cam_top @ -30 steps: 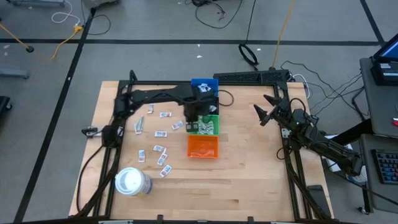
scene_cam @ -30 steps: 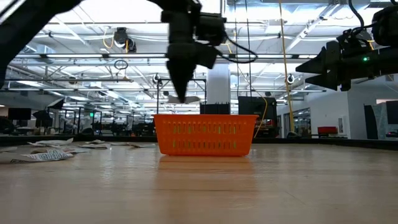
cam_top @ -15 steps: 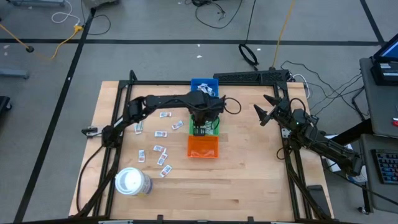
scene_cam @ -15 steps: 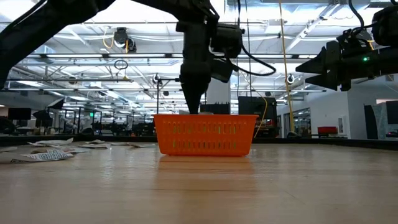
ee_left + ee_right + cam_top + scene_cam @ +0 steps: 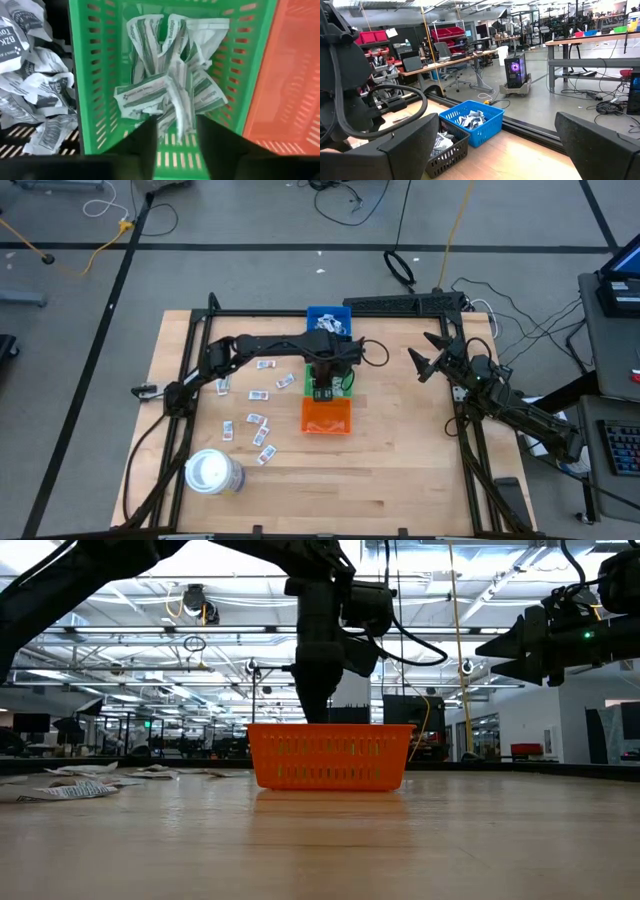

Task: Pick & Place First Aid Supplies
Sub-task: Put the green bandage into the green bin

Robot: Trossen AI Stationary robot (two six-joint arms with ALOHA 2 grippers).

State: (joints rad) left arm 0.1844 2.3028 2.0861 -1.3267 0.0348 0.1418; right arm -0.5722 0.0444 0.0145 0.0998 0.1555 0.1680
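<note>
— Where is the left hand (image 5: 325,392)?

— Over the green bin (image 5: 345,385), which sits between the black bin (image 5: 328,314) and the orange bin (image 5: 326,417) in a row at the middle of the wooden surface (image 5: 400,460). In the low view the arm comes down from above and its tip drops behind the orange bin's (image 5: 330,755) rim.

— Is it grasping anything?

— Its two fingers (image 5: 142,145) stand apart in the wrist view, released, with a slim pale green-grey wrapper (image 5: 176,100) lying between them. Whether they touch that wrapper I cannot tell.

— What is in the green bin (image 5: 90,75)?

— A loose heap of green-grey wrappers, crossed over one another on its slotted floor. Beside it, the black bin holds crumpled white packets with dark print (image 5: 30,85).

— And the rest of the supplies?

— Small flat packets (image 5: 258,394) lie scattered on the surface to the left of the bins, some near the left arm, some farther toward the large white roll (image 5: 212,472) at the front left corner. The low view shows a few of them (image 5: 70,790) lying flat at the far left.

— The right hand (image 5: 428,358)?

— It is raised at the right side of the surface, well apart from the bins, fingers spread wide and grasping nothing. Its wrist view looks past them to the blue bin (image 5: 472,120) with white packets inside.
</note>
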